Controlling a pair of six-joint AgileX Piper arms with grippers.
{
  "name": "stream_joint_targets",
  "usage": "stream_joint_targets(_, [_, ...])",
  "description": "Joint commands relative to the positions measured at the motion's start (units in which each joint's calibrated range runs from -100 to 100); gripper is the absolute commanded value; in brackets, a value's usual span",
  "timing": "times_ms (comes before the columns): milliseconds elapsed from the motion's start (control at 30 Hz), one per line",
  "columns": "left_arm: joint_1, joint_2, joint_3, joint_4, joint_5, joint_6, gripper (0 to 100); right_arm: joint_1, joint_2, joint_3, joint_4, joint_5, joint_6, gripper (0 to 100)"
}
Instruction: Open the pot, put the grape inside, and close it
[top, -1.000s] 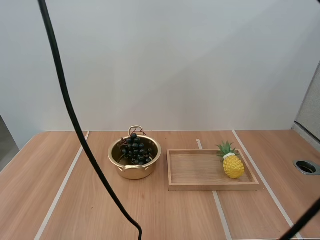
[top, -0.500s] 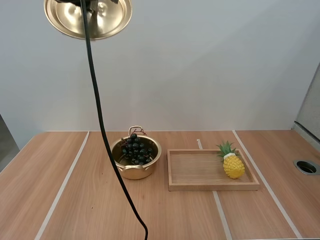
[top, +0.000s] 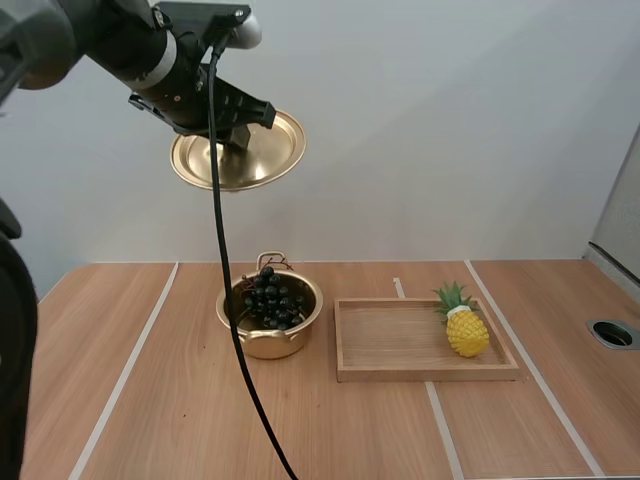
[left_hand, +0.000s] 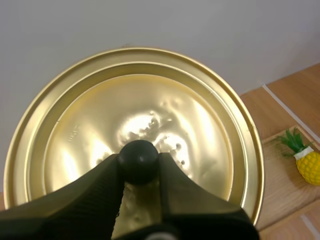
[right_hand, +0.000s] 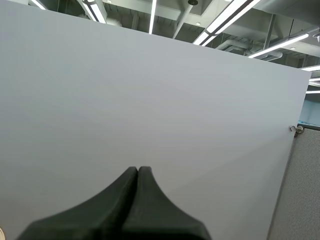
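Left gripper (left_hand: 139, 166) pinches the round black knob (left_hand: 138, 155) of the shiny gold lid (left_hand: 205, 120), high above the open pot (top: 268, 346) holding dark grapes (top: 272, 298). Right of the pot, a flat wooden tray (top: 390, 345) carries a bumpy pineapple (top: 467, 331); right gripper (right_hand: 138, 172) is clenched, empty.

On the table (top: 150, 400) the pot (top: 265, 343) stands just left of the tray (top: 390, 345), with the grapes (top: 272, 298) inside it. The pineapple (top: 466, 330) sits at the tray's right end. The lid (top: 252, 168) hangs in the left hand (top: 238, 135), high above the pot.
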Motion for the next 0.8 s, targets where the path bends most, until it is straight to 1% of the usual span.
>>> stream_joint_targets(0, [0.09, 2.41, 4.18, -2.24, -2.02, 2.03, 0, -0.27, -1.01, -0.32, -0.68, 2.01, 0.44, 0])
stream_joint_targets(167, [0.09, 5.7, 8.31, -3.29, -4.91, 3.47, 0, -0.27, -2.11, -0.32, -0.68, 2.87, 0.56, 0])
stream_joint_targets(333, [0.09, 8.12, 10.76, -9.17, -6.94, 8.63, 0, -0.27, -2.91, -0.32, -0.68, 3.04, 0.56, 0])
stream_joint_targets(400, [0.0, 8.91, 11.71, -10.73, -8.46, 9.6, 0, -0.27, -3.03, -0.32, -0.68, 3.04, 0.56, 0])
stream_joint_targets(767, [0.0, 15.91, 18.22, -11.13, -18.14, 13.52, 0, -0.27, -3.04, -0.32, -0.68, 6.62, 0.56, 0])
